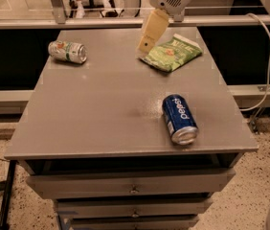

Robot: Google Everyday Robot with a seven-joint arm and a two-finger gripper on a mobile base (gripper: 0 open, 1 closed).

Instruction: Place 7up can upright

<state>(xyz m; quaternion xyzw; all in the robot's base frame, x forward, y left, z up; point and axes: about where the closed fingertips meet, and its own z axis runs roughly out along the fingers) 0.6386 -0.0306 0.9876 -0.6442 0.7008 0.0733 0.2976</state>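
The 7up can [67,51], silver-white with green markings, lies on its side at the far left of the grey table [101,109]. My gripper [149,32] hangs above the far middle of the table, just left of the green snack bag [172,53]. It is well to the right of the 7up can and holds nothing that I can see.
A blue Pepsi can [179,118] lies on its side near the table's front right. Drawers [134,189] sit below the table's front edge. A rail [125,22] runs behind the table. A white cable [267,61] hangs at the right.
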